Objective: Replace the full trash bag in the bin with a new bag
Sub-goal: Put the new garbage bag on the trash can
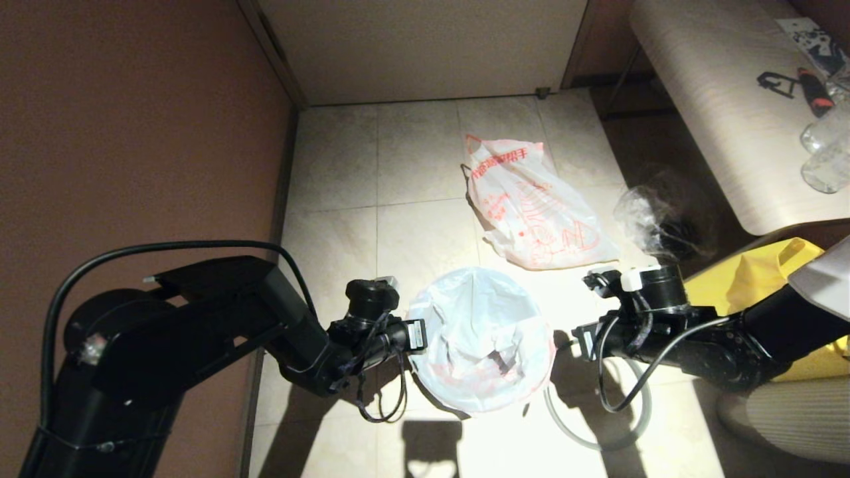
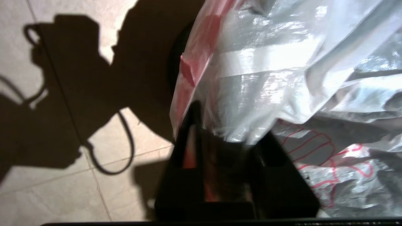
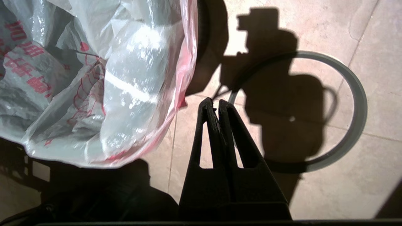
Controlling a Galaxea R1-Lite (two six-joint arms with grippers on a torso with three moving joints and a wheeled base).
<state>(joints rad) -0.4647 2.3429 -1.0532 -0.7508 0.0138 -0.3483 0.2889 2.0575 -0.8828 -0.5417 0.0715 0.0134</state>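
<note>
The new bag (image 1: pixel 481 338), cloudy white with red-orange edges, is spread over the mouth of the bin and hides most of it. The bin's black wall (image 3: pixel 204 56) shows beside the bag (image 3: pixel 132 88). My left gripper (image 1: pixel 418 335) is at the bin's left rim. It (image 2: pixel 232 122) is open, its fingers astride the bag's edge (image 2: pixel 185 69). My right gripper (image 1: pixel 576 338) is just right of the bin, shut (image 3: pixel 216 102) and holding nothing. The grey hoop (image 3: pixel 358 103) lies loose on the floor right of the bin. The full trash bag (image 1: pixel 531 206) lies on the tiles behind the bin.
A yellow tote (image 1: pixel 764 279) stands at the right behind my right arm, with a clear wrinkled bag (image 1: pixel 644 212) near it. A pale bench (image 1: pixel 717 99) with bottles fills the far right. A brown wall (image 1: pixel 133 133) borders the left.
</note>
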